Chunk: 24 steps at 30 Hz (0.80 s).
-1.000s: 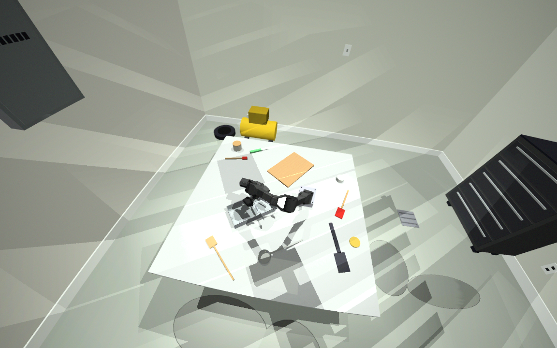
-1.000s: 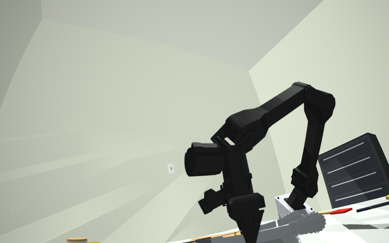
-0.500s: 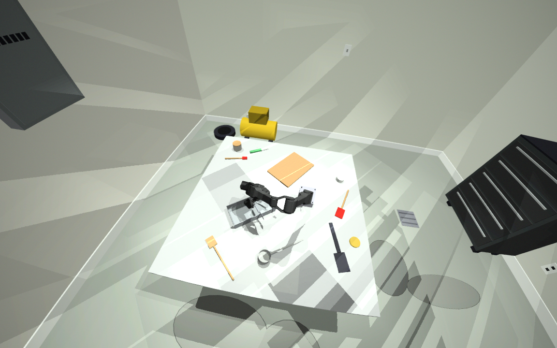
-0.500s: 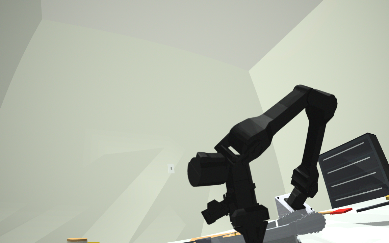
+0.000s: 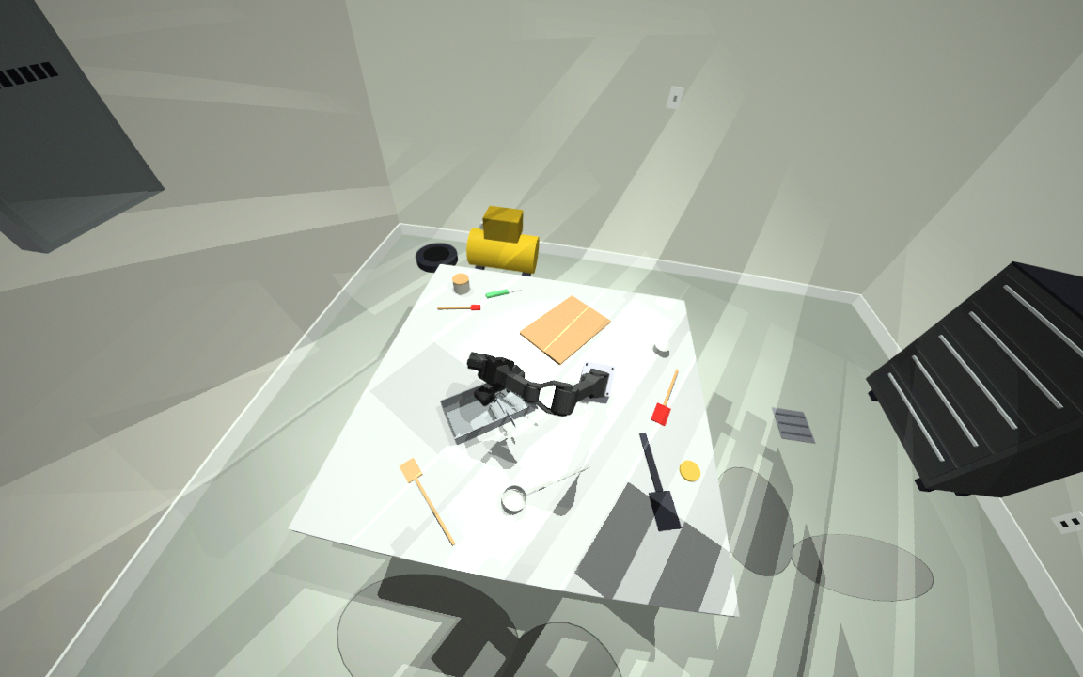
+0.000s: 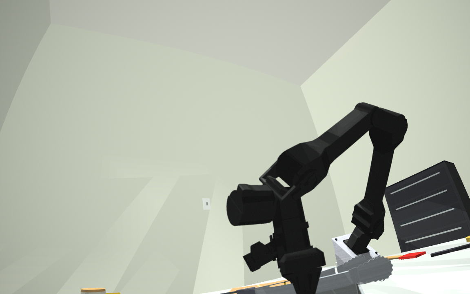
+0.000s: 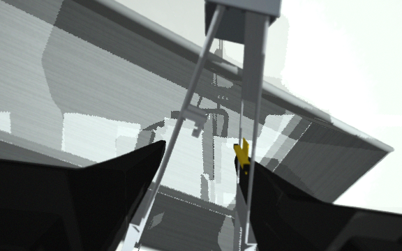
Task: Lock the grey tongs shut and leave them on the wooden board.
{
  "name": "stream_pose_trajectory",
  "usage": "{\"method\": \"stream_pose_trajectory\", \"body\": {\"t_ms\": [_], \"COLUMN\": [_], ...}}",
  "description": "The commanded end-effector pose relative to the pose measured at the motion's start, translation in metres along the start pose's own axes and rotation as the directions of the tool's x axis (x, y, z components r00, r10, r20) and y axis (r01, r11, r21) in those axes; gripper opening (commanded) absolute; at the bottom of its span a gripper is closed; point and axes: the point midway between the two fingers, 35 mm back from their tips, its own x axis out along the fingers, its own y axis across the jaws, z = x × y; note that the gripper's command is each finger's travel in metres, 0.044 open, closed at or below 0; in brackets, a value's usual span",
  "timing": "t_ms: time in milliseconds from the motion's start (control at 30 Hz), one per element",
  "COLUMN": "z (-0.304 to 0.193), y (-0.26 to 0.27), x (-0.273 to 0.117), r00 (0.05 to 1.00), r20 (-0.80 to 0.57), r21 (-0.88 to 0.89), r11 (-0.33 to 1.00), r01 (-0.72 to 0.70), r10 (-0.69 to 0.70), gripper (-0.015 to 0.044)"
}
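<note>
The grey tongs (image 5: pixel 505 412) (image 7: pixel 187 104) lie across the metal roasting tin (image 5: pixel 453 420) (image 7: pixel 100 80); their two thin arms spread apart from the hinge block at the top of the wrist view. Their scalloped tips (image 6: pixel 371 268) show in the exterior view. My gripper (image 5: pixel 491 395) (image 6: pixel 304 286) (image 7: pixel 201 150) points down into the tin and straddles both arms. Each black finger touches one arm from the outside, partly closed on them. A small yellow piece (image 7: pixel 243 155) sits by the right finger. The wooden board (image 5: pixel 565 328) lies beyond the tin, apart from it.
On the white mat lie a red spatula (image 5: pixel 662 411), a black spatula (image 5: pixel 657 488), a wooden spatula (image 5: pixel 423 488), a wire strainer (image 5: pixel 516 498), a yellow disc (image 5: pixel 689 471), two screwdrivers and a jar (image 5: pixel 461 282). A yellow compressor (image 5: pixel 503 244) and a tyre (image 5: pixel 436 255) stand behind.
</note>
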Motion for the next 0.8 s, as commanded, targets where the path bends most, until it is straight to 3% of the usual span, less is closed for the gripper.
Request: {"method": "stream_pose_trajectory", "body": {"t_ms": [0, 767], "z": [0.0000, 0.0000], "y": [0.0001, 0.0001], "x": [-0.0001, -0.0001], "r00": [1.000, 1.000], "r20": [0.000, 0.000], "r21": [0.000, 0.000], "r11": [1.000, 1.000], "r01": [0.000, 0.000], "r10": [0.000, 0.000], "gripper": [0.0275, 0.0121]}}
